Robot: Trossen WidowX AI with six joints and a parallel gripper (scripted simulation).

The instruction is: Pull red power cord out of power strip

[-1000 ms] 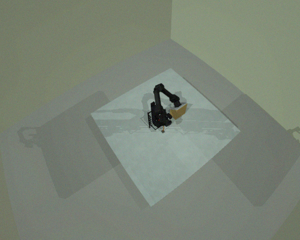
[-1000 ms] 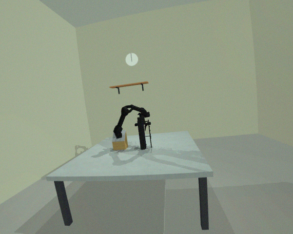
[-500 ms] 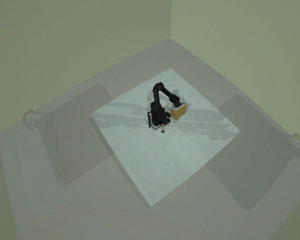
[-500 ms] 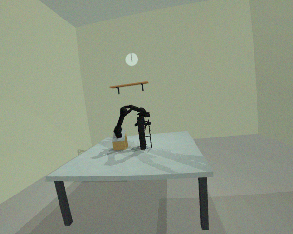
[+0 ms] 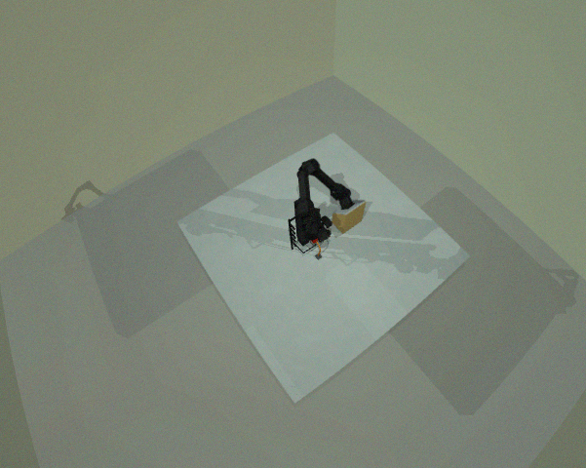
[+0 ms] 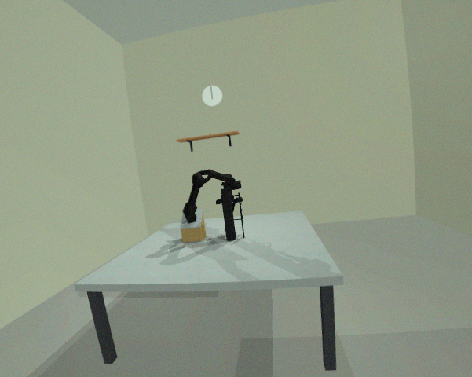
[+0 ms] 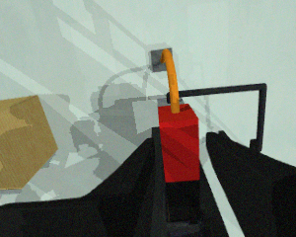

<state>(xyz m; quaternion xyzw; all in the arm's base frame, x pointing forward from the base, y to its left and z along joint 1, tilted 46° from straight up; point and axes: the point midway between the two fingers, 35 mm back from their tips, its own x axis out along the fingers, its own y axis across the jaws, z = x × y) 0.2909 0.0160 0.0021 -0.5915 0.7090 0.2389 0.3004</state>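
A red plug (image 7: 179, 143) trails an orange cord (image 7: 172, 79) (black gripper (image 7: 180, 163)) beside a tan box (image 7: 17, 140).

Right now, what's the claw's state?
Claw: partly open around the red rectangular plug, not clamping it; a gap shows beside one finger.

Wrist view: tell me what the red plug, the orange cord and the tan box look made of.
Red block-shaped plug: probably hard plastic with a matte finish, going by its flat faces, sharp edges and lack of shine.
Thin orange cord: likely rubber or vinyl sheathing, since it bends in a smooth arc.
Tan box: wood or cardboard, hard to tell which; it has faint grain-like streaks and a dull surface.
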